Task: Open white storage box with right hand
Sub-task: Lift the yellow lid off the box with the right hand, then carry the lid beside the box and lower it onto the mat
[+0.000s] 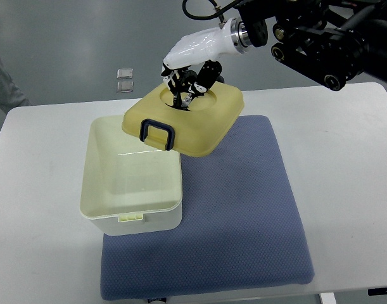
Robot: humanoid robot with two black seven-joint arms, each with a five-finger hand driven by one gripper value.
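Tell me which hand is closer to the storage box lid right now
Right. The right hand grips the lid from above, fingers in its top recess, holding it tilted over the open box's far corner. The left hand is out of view.

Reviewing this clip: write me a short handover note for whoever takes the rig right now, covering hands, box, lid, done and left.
Right hand: fingers gripping the recess on top of the lid, arm coming in from the upper right.
Left hand: not in view.
White storage box: open, sitting at the left edge of the blue mat on the table; looks empty inside.
Lid: lifted off, tilted, overlapping the box's far right corner.
Done: lid is off the box.
Left: probably set the lid down on the mat and release.
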